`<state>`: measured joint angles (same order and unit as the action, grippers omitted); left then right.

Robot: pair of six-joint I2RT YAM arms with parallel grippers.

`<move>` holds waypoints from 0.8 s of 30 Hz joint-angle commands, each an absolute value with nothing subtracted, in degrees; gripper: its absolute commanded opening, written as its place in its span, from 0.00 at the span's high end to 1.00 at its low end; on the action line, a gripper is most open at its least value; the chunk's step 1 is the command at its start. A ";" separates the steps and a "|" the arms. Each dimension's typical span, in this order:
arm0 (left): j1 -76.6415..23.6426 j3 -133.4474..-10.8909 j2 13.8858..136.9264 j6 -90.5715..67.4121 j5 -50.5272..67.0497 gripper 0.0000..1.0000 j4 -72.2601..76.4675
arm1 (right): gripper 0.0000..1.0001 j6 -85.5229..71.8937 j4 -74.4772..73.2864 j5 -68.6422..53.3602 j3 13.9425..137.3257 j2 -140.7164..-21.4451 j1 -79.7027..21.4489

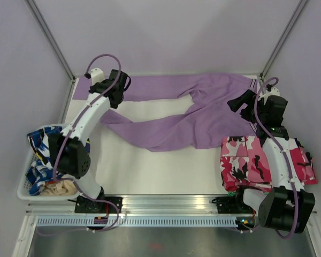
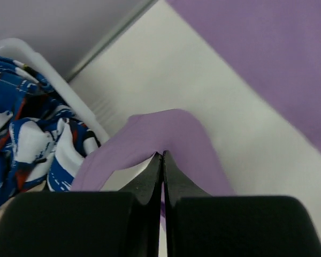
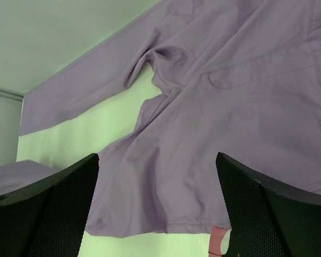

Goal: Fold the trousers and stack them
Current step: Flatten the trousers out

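The lilac trousers lie spread across the back of the table. One leg runs along the back edge and the other slants toward the left. The waist is at the right. My left gripper is shut on the cuff end of the near leg. In the left wrist view the purple cloth is pinched between the closed fingertips of the gripper, and the other leg lies flat beyond. My right gripper is open and empty above the waist. In the right wrist view it hangs over the trousers, apart from them.
A folded pink-white-black camouflage garment lies at the right front, under the right arm; its corner shows in the right wrist view. A white basket with blue-and-white clothing stands at the left edge and also shows in the left wrist view.
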<state>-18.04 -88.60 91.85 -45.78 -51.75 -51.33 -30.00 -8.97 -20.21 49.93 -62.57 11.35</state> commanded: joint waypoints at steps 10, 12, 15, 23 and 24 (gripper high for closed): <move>-11.78 -90.88 109.69 -23.31 -49.86 0.98 -46.62 | 0.04 -29.00 -5.81 -23.11 49.13 -63.02 10.90; -9.41 -91.31 109.25 -20.22 -45.29 0.98 -44.22 | 0.04 -29.27 -4.49 -23.12 48.78 -63.02 10.90; -6.07 -94.21 109.69 -18.90 -41.07 0.98 -43.15 | 0.04 -29.53 -2.47 -23.29 48.52 -62.93 10.72; -0.53 -95.45 107.93 -20.13 -32.02 0.98 -40.87 | 0.04 -17.96 0.27 -29.71 55.08 -67.05 -4.79; -0.35 -95.01 107.67 -20.04 -30.95 0.98 -40.43 | 0.05 -11.23 -1.30 -29.71 56.15 -67.76 -8.05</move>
<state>-0.97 -94.02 112.16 -21.98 -36.75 -43.33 -24.69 -2.76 -25.67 50.43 -65.87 0.84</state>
